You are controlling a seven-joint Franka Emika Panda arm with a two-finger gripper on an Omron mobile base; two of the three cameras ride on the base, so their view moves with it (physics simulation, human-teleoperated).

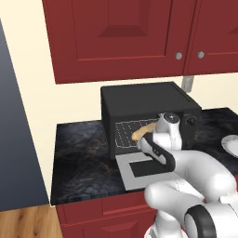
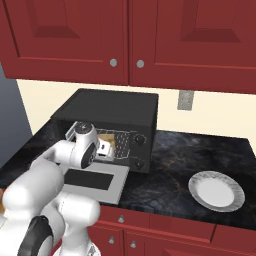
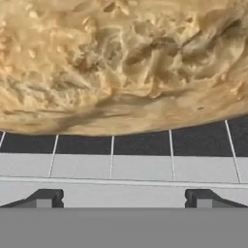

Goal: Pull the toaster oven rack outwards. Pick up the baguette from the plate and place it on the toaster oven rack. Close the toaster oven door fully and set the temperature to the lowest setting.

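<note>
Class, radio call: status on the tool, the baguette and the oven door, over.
Tool open, fingers apart, just short of baguette. Baguette lying on the toaster oven rack. Toaster oven door down flat, not yet closed. Plate bare.

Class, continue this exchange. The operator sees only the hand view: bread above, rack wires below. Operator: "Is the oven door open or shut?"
Observer: Open. The door lies flat in front of the oven.
Operator: Where is the plate from here?
Observer: The plate sits on the counter, to the oven's right.
Operator: And the knobs?
Observer: Two knobs, one above the other, are on the panel at the right of the oven's front, beside the baguette.
</note>
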